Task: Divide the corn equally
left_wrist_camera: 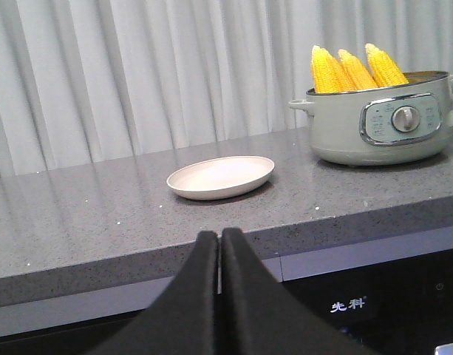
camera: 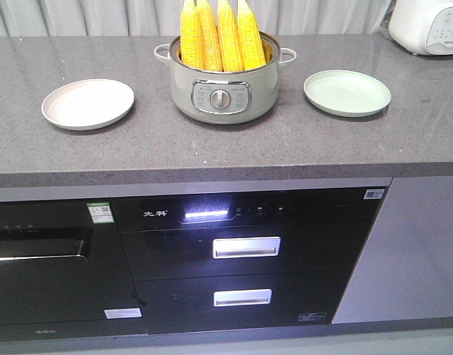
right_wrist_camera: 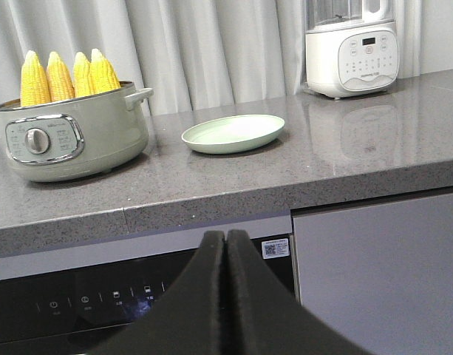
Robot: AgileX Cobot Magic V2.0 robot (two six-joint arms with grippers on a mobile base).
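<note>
Exterior front-facing: corn [camera: 217, 33] upright in pot [camera: 183, 96], between beige plate [camera: 88, 103] and green plate [camera: 347, 92]

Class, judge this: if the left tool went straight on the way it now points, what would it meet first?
Probably the front edge of the grey countertop; the shut left tool aims at it. The cream plate lies beyond, though depth is unclear.

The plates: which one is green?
The plate right of the pot is pale green. The other plate, left of the pot, is cream.
</note>
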